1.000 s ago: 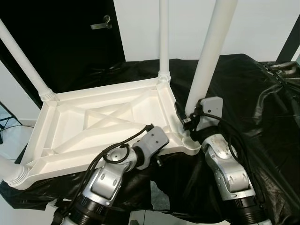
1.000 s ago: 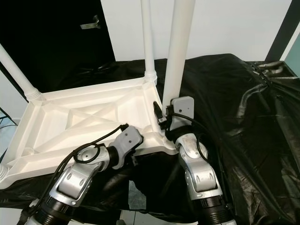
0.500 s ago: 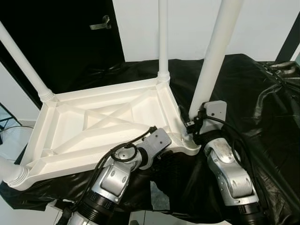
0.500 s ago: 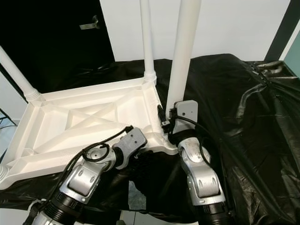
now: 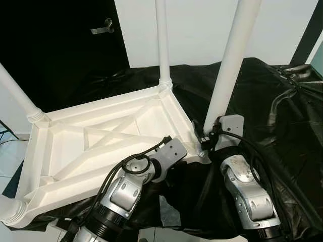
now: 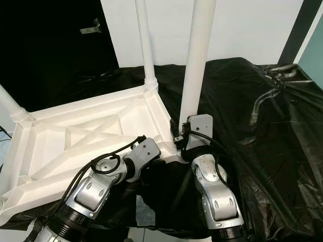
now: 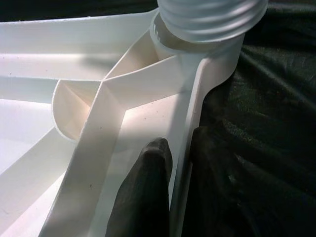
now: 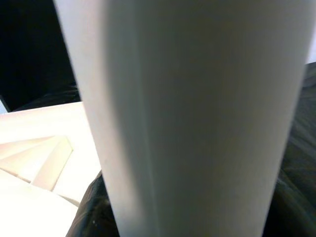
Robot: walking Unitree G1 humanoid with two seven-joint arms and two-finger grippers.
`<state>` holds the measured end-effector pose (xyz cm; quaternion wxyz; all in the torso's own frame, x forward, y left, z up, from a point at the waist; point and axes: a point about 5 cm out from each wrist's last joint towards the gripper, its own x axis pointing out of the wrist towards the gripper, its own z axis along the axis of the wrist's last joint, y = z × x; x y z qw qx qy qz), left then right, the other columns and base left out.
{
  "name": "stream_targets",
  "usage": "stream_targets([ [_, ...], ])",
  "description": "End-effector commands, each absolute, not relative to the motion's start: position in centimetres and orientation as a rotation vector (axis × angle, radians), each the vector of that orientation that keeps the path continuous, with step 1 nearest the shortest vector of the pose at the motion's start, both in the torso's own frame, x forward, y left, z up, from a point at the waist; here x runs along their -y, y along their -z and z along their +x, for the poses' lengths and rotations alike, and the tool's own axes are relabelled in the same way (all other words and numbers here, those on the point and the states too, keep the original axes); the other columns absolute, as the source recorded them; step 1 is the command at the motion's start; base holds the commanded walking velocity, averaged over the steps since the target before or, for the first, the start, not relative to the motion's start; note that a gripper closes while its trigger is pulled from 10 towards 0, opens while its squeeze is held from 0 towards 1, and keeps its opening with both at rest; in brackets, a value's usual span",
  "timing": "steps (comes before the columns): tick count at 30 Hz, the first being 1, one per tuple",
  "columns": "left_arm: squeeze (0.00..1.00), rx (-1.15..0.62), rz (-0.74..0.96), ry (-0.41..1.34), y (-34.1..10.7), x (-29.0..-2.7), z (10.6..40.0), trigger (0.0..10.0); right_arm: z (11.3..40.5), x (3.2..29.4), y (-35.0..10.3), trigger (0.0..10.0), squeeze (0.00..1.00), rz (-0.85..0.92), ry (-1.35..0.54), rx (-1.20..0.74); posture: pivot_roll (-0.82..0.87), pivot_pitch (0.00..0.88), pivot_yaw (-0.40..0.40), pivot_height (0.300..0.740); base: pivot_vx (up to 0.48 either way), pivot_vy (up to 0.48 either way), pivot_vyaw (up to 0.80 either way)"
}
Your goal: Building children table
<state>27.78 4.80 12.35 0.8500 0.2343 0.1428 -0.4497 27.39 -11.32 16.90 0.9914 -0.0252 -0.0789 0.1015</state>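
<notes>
The white plastic children's table (image 5: 91, 108) lies upside down on black cloth, legs pointing up. My left gripper (image 7: 180, 163) is shut on the table's rim close to the near right corner, one finger (image 7: 143, 192) inside the rim and the other outside. That corner's screw socket (image 7: 207, 19) sits just ahead of it. The near right leg (image 5: 229, 65) rises from this corner. My right gripper (image 5: 207, 138) is at the leg's base, and the leg (image 8: 187, 113) sits very close between its fingers, which are open around it.
Three other legs stand in the table: far (image 5: 162, 40), left (image 5: 17, 96) and near left (image 5: 10, 209). Crumpled black cloth (image 5: 282, 116) covers the surface to the right. A black door with a handle (image 5: 101, 26) is behind on the left, beside a white wall.
The head view has shifted, so the table sits a little further left. My left wrist has reached slightly further towards the corner. My left gripper keeps its hold.
</notes>
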Motion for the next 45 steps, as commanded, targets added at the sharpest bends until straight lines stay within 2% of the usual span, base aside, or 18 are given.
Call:
stream_targets([
  [1, 0.0, -0.339, 0.53, 0.888, -11.7, -5.5, 28.0, 10.0, 27.5, 11.5, -17.3, 10.0, 0.0, -0.044, -0.185, 0.171, 0.02, 0.0, 0.077, 0.74, 0.0, 0.0, 0.0],
  [9, 0.0, -0.34, 0.519, 0.89, -11.9, -5.7, 27.8, 10.0, 27.8, 12.8, -15.4, 10.0, 0.0, 0.072, -0.099, 0.082, 0.03, 0.0, 0.072, 0.74, 0.0, 0.0, 0.0],
  [20, 0.0, -0.349, 0.52, 0.867, -12.0, -6.2, 27.9, 10.0, 28.5, 14.0, -13.9, 10.0, 0.0, 0.127, -0.054, 0.008, 0.03, 0.0, 0.075, 0.74, 0.0, 0.0, 0.0],
  [30, 0.0, -0.35, 0.523, 0.858, -12.2, -6.4, 28.1, 10.0, 30.0, 11.9, -14.9, 10.0, 0.0, 0.056, -0.165, 0.035, 0.04, 0.0, 0.069, 0.74, 0.0, 0.0, 0.0],
  [37, 0.0, -0.346, 0.525, 0.848, -12.4, -6.4, 28.1, 10.0, 29.6, 10.1, -14.8, 10.0, 0.0, 0.041, -0.225, 0.036, 0.05, 0.0, 0.059, 0.74, 0.0, 0.0, 0.0],
  [45, 0.0, -0.348, 0.528, 0.842, -12.3, -6.5, 28.0, 10.0, 29.1, 10.5, -14.6, 10.0, 0.0, 0.024, -0.213, 0.03, 0.05, 0.0, 0.06, 0.74, 0.0, 0.0, 0.0],
])
